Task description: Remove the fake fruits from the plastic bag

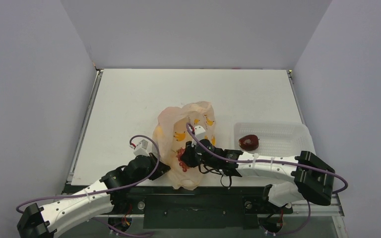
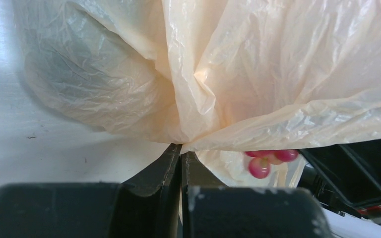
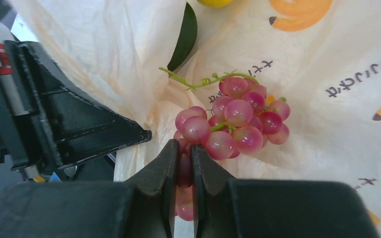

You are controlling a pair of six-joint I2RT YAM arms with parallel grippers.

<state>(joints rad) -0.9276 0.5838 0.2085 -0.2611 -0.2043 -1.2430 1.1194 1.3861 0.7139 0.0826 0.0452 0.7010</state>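
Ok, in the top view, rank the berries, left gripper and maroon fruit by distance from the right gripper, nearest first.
1. berries: pinched in the right gripper, against the bag.
2. left gripper: just to the left, clamped on the bag's edge.
3. maroon fruit: off to the right, lying in the tray.

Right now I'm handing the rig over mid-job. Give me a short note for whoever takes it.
Left gripper: shut on a fold of the bag.
Right gripper: shut on the berries, which lie against the bag.
Done: maroon fruit sits in the tray.
Left: probably carry the berries to the tray next. A yellow piece and a green leaf show among the bag's folds. The yellow piece looks like another fruit.
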